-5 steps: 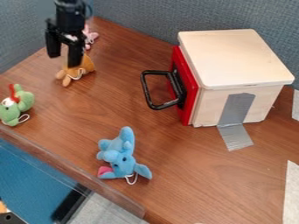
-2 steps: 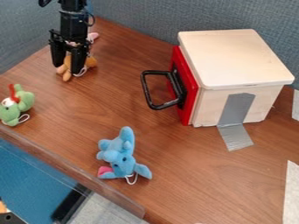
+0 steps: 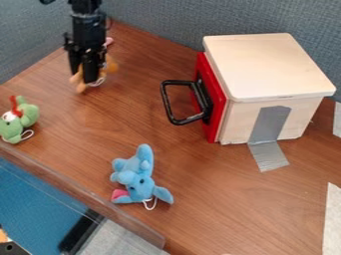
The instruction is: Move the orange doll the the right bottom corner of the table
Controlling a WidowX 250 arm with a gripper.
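Camera view: tool (image 3: 83, 74) grips orange doll (image 3: 111, 64); tape (image 3: 269, 124) joins box (image 3: 266, 64) to table (image 3: 206, 174).

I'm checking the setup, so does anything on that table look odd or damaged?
Grey tape runs down the side of the wooden box onto the table, which looks makeshift, probably an anchor. The blue toy lies near the edge. I see no spill or damage.

The claw (image 3: 83, 75) now sits lower and a bit farther right in the view than at first, its fingers drawn closer together around the orange doll (image 3: 111, 65), which has shifted slightly rightward. The pink toy (image 3: 108, 41) behind is more hidden.
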